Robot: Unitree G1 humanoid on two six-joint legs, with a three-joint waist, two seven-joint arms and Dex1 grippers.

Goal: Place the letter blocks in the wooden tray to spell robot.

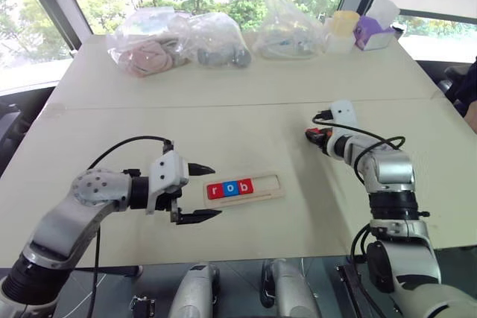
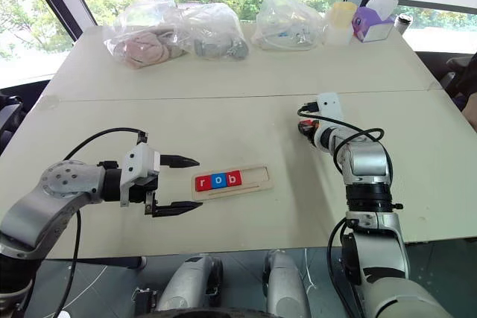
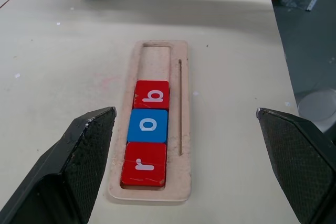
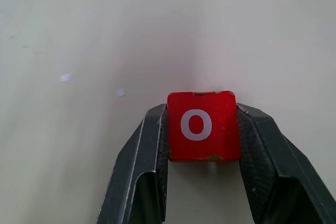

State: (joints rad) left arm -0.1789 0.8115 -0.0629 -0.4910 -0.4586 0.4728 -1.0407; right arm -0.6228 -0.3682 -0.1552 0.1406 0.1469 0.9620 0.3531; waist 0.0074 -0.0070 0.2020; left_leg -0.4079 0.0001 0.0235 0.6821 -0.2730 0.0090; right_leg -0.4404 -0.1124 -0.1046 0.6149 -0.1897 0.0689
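Spanning a windowed room, cream table (image 1: 246, 117); right hand (image 4: 202, 153) grips red tile (image 4: 202, 125), left hand (image 1: 200, 193) open.

I've got the long pale-wood tray (image 1: 244, 189) mid-counter (image 1: 246, 121), red r, blue o, red b tiles (image 1: 230, 188) seated at its left end, rest of slot bare. Left pincer (image 1: 201, 193) just left of tray, fingers wide apart. Right pincer (image 1: 313, 136) down on counter, well right of tray. Clear plastic bags (image 1: 179, 42) along far edge.
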